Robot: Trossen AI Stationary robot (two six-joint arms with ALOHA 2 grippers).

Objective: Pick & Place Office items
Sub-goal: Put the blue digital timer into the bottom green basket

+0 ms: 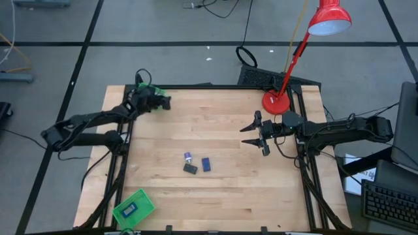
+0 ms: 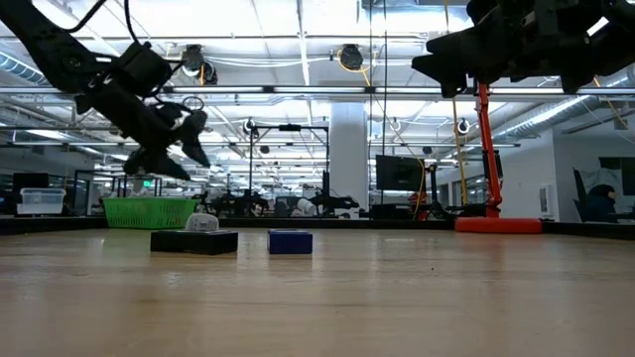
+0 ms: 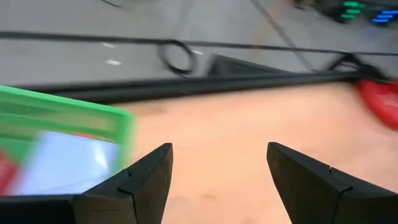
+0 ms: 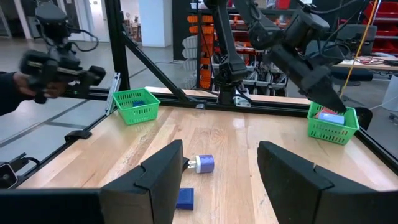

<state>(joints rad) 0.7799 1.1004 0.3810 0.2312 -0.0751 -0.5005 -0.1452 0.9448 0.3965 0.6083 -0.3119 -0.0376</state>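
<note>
Three office items lie mid-table: a small purple-and-white plug-like piece [image 1: 187,156] [image 4: 204,163], a black rectangle [image 1: 190,168] [image 2: 193,241] and a blue block [image 1: 206,164] [image 2: 290,241] [image 4: 185,198]. My left gripper [image 1: 166,102] [image 3: 217,155] is open and empty, hovering by the far-left green tray [image 1: 147,89] [image 3: 68,118], which holds light-blue and red pieces. My right gripper [image 1: 245,135] [image 4: 217,155] is open and empty, raised above the table to the right of the three items. A second green tray [image 1: 134,209], at the near-left corner, holds a blue piece.
The red desk lamp stands with its base [image 1: 277,102] [image 2: 499,224] at the far-right corner, just behind my right arm. Bare wood [image 1: 215,202] lies around the three items. Black frame rails [image 1: 307,176] edge the table. A person's dark sleeve [image 4: 9,90] shows beyond the table.
</note>
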